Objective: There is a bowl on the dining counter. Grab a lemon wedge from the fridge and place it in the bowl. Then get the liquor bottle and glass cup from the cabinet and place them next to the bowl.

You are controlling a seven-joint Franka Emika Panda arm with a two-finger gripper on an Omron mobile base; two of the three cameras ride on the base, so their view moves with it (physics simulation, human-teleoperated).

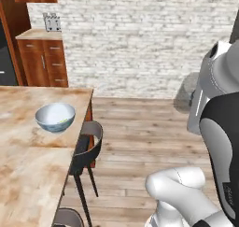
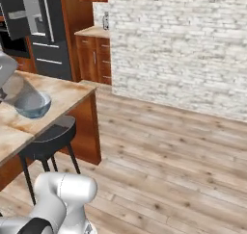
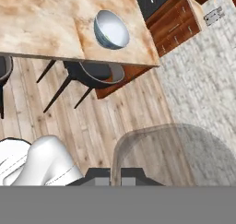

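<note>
Liquor bottle (image 3: 173,154) clamped in closed gripper (image 3: 120,178), carried above wood floor (image 1: 140,142).
Nearest: translucent straight-sided bottle, close before the hand camera. Beyond: dark stool (image 3: 94,74) tucked under dining counter (image 1: 28,160). On counter near its corner: pale bowl (image 1: 55,117), small yellowish piece inside. Farthest: fridge (image 2: 50,31), wooden base cabinets (image 1: 44,60), white brick wall (image 2: 183,45).

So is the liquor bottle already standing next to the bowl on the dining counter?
No: beside the bowl the dining counter shows no bottle in the left base view.
</note>
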